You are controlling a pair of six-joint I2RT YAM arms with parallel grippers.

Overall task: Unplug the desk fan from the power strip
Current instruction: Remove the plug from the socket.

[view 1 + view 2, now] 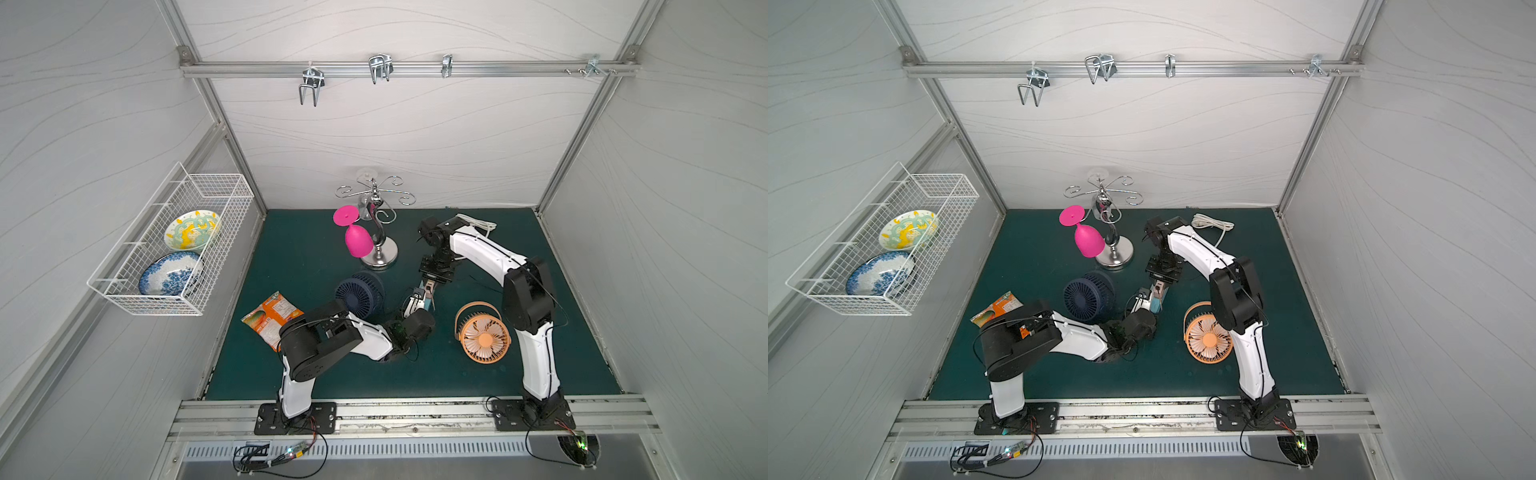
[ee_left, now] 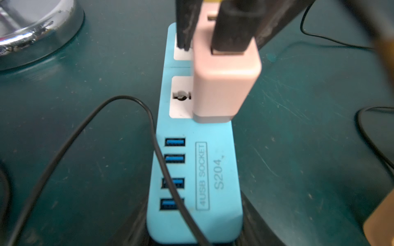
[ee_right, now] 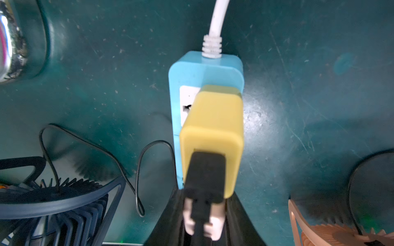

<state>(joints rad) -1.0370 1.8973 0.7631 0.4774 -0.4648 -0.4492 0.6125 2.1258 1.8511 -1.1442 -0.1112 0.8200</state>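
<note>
Between the two sets of fingers, in both top views, lies the power strip. The left gripper is at its near end and the right gripper reaches down onto it from the far side. The desk fan stands just beside the left gripper, and neither gripper touches it.

From the left wrist, the strip's end with the USB ports is clamped between the left fingers, and its long axis runs straight away from them. Farther along, the pink plug stands up off the strip's face, pinched between the right gripper's black fingers. Its body hides the prongs, so I cannot tell whether they are seated.

From the right wrist, the pink plug sits between the right fingers, with a yellow plug beyond it, toward the white cord. The pull likely belongs to the right arm, straight off the face and across the long axis, while the left pins the strip.
</note>
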